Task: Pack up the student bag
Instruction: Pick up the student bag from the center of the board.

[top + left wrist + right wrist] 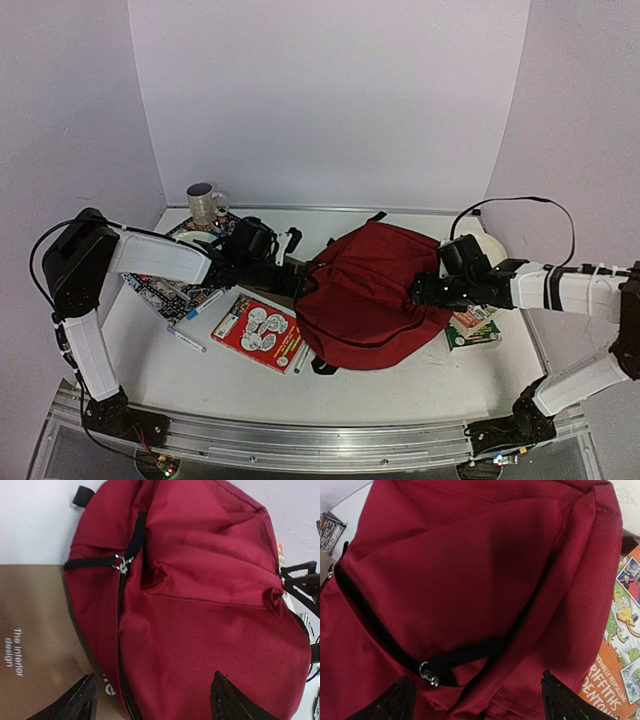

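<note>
The student bag [370, 292], a dark red backpack with black zips, lies flat in the middle of the table. It fills the left wrist view [200, 605] and the right wrist view [470, 580]. My left gripper [303, 285] is open at the bag's left edge, one finger over the brown book [35, 645] and one over the fabric. My right gripper [418, 292] is open at the bag's right edge, its fingers either side of a silver zip pull [429, 674]. Neither gripper holds anything.
A red picture book [257, 332], pens [186, 339] and a patterned book [165, 290] lie left of the bag. A mug [205, 204] stands at the back left. Books [472, 328] and a white round object [482, 245] sit right of the bag.
</note>
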### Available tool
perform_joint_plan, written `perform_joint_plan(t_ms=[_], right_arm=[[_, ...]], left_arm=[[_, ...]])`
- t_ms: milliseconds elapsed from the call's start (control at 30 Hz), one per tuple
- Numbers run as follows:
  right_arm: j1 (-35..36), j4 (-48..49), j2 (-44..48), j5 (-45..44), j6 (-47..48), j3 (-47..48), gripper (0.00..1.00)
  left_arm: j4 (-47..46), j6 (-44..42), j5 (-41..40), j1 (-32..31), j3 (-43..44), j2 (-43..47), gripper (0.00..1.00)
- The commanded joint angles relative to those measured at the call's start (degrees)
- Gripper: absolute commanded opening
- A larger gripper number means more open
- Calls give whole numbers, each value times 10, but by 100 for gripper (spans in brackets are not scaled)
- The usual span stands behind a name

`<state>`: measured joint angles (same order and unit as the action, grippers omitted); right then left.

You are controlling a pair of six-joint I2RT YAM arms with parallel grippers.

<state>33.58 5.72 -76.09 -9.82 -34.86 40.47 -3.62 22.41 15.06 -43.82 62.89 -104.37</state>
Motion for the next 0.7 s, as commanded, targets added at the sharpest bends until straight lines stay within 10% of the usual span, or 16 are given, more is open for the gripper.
perform_joint_plan(t_ms=[0,167,400,667], right_arm=[[-12,58,-48,1,3,16,84],[-14,80,-109,7,26,51,70],[-15,83,-122,25,84,100,23],[-19,31,-87,1,210,214,0]], left_arm=[[-16,-5,28,-20,35,-26,73],[-18,2,41,-37,48,-49,57],[-22,7,66,-47,62,-11,18],[-30,7,81,-70,69,40,12]])
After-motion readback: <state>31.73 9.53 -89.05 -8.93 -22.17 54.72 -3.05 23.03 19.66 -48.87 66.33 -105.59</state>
